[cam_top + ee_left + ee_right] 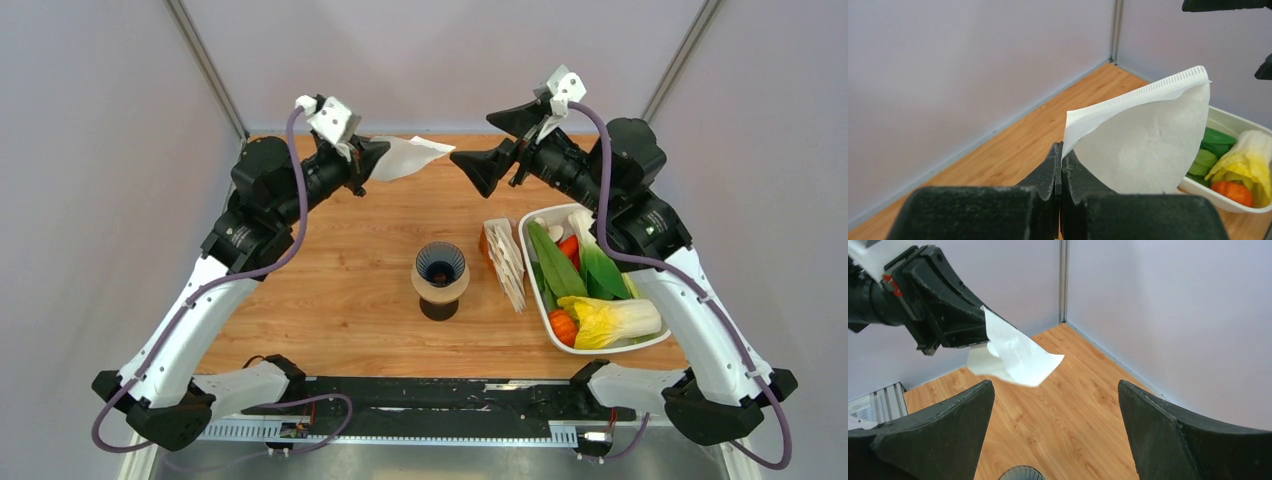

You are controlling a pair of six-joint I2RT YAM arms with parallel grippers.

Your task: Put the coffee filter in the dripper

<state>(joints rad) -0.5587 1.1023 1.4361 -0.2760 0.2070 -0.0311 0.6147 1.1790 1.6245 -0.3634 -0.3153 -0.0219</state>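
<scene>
Top external view: left hand is clamped on one corner of the coffee filter, up in the air over the far side of the worktop. That's well apart from the dripper, which sits mid-worktop on a tan ring. Right hand is spread wide, holding nothing, just beside the filter's free end.

Risks, imo:
- It's a thin corner pinch, so the paper can slip, or tear if you pull w/ both hands.
- Filter looks barely opened, so it may sit crooked or bridge the cone.
- Come down fast and you could knock the dripper off its ring or clip the filter stack near it.
</scene>
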